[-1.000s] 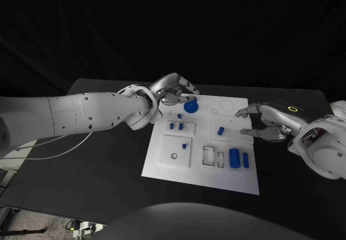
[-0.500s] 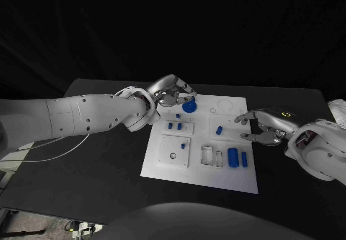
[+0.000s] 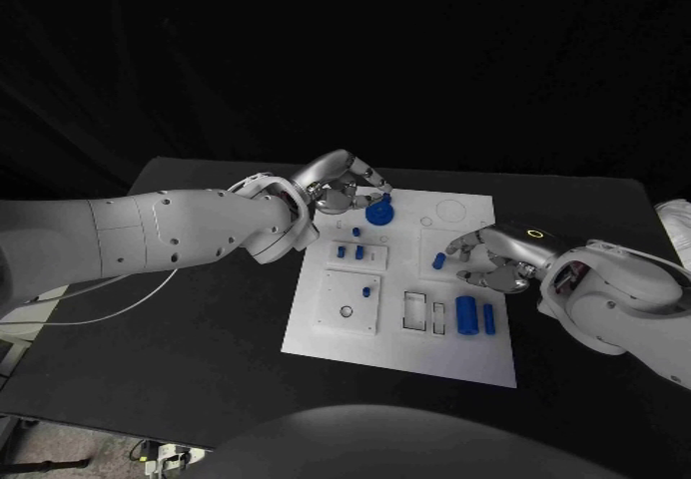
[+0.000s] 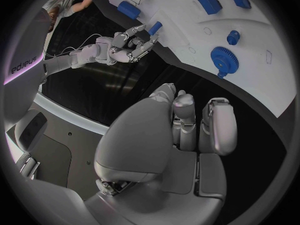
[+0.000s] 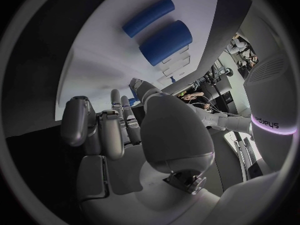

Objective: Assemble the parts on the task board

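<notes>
One white task board (image 3: pixel 332 334) lies on the black counter (image 3: pixel 188 339), a rectangle with its long axis running from 12 to 6 o'clock and leaning slightly toward 5. Several blue parts can be counted on it. One toothed gear (image 3: pixel 380 213) sits flat near the 12 o'clock edge. Two small pegs (image 3: pixel 357 233) stand in a raised square panel just below the gear, a third stands on the board between that panel and the gear, and a fourth peg (image 3: pixel 367 292) stands in the panel toward 7 o'clock. One short peg (image 3: pixel 437 261) stands upright at the board's middle right. Two cylinders lie side by side toward 4 o'clock, a thick cylinder (image 3: pixel 466 314) and a thin cylinder (image 3: pixel 489 318), both with their long axes running from 12 to 6.

The left hand (image 3: pixel 343 182) hovers at the board's 11 o'clock corner, just beside the gear. Its fingers (image 4: pixel 215 122) are curled in together and hold nothing. The right hand (image 3: pixel 489 261) reaches in from 3 o'clock, low over the board. Its fingers (image 3: pixel 463 242) are spread and come close around the short peg; the left wrist view shows fingertips at that peg, but I cannot tell whether they grip it.
</notes>
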Robot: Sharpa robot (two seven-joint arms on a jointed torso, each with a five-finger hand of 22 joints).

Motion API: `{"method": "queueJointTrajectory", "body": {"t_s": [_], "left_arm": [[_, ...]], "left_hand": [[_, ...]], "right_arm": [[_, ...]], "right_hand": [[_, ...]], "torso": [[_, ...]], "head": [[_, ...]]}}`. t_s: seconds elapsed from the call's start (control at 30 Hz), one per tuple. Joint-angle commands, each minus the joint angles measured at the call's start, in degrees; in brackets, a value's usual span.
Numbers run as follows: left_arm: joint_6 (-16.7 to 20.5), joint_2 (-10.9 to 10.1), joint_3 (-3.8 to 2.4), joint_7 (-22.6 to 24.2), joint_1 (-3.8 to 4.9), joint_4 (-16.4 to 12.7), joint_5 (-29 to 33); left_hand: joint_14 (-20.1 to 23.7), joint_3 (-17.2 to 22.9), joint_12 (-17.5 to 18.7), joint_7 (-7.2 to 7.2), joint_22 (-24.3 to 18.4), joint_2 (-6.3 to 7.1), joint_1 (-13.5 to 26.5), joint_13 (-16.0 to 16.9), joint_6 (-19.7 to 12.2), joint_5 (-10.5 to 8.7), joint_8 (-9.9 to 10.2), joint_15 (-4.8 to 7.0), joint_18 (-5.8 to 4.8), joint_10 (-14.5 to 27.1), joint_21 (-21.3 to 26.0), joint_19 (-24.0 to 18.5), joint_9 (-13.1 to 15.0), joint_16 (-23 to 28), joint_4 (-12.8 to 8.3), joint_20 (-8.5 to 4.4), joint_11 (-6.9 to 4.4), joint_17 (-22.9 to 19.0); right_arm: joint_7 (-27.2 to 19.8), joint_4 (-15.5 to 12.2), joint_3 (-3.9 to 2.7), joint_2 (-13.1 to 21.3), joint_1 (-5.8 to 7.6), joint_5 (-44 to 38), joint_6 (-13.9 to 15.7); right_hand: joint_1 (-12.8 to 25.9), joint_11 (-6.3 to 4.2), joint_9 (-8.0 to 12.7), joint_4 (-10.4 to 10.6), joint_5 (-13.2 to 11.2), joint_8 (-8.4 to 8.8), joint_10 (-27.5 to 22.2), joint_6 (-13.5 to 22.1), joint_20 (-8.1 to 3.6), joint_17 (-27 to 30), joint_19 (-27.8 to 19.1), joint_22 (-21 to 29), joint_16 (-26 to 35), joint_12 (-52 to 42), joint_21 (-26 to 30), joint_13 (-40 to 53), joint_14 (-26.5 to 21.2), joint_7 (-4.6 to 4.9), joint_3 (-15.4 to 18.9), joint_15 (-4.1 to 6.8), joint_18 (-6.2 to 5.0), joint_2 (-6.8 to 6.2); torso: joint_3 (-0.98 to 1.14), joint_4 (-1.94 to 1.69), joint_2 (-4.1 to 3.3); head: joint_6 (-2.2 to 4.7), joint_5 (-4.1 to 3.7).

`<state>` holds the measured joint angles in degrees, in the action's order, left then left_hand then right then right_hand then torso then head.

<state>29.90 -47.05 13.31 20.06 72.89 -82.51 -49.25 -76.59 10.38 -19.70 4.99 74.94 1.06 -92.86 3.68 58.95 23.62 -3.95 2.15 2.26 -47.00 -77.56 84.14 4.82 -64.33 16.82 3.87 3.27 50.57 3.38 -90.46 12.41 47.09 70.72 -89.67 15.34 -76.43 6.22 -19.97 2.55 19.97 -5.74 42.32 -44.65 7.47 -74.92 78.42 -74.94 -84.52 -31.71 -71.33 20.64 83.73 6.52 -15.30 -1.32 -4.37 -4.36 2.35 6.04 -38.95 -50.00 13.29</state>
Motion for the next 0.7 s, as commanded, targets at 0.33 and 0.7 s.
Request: {"method": "queueJointTrajectory", "body": {"t_s": [0.33, 0.7], "left_arm": [[-0.9, 0.5, -0.04, 0.2, -0.02, 0.1, -0.1], [-1.3, 0.8, -0.04, -0.1, -0.04, 0.4, -0.1]], "left_hand": [[0.3, 0.2, 0.3, 0.53, 11.4, 0.19, -0.3, -0.1, 0.0, -0.29, 0.0, -0.18, 0.49, -0.3, 0.3, 0.5, -0.1, 0.1, 0.0, 0.38, 0.07, -0.1], [0.4, 0.4, 0.4, 0.56, 11.4, 0.29, -0.3, -0.1, 0.1, -0.29, -0.1, -0.19, 0.49, -0.3, 0.3, 0.5, -0.1, 0.1, 0.0, 0.39, 0.1, -0.2]], "right_arm": [[0.7, 2.1, -0.04, -3.3, -0.12, 0.6, -2.7], [0.9, 2.5, -0.08, -4.7, -0.06, 0.6, -2.5]], "right_hand": [[-0.2, -0.3, 0.1, 0.1, -0.3, -0.21, 2.2, -0.2, -0.02, -3.0, 0.4, -9.3, -0.1, -0.4, -0.2, 0.0, 0.8, 0.8, -1.0, -0.06, 0.01, -0.24], [-0.7, -0.64, -1.5, -0.4, -1.2, -2.21, 3.5, -3.0, -0.04, -2.6, 0.1, -9.2, 0.1, -1.5, 0.2, 0.4, 0.6, 1.06, -2.0, 0.07, -0.09, -0.16]], "torso": [[0.02, 0.11, -0.09], [0.0, 0.14, -0.01]], "head": [[0.0, -0.1], [0.0, -0.05]]}}
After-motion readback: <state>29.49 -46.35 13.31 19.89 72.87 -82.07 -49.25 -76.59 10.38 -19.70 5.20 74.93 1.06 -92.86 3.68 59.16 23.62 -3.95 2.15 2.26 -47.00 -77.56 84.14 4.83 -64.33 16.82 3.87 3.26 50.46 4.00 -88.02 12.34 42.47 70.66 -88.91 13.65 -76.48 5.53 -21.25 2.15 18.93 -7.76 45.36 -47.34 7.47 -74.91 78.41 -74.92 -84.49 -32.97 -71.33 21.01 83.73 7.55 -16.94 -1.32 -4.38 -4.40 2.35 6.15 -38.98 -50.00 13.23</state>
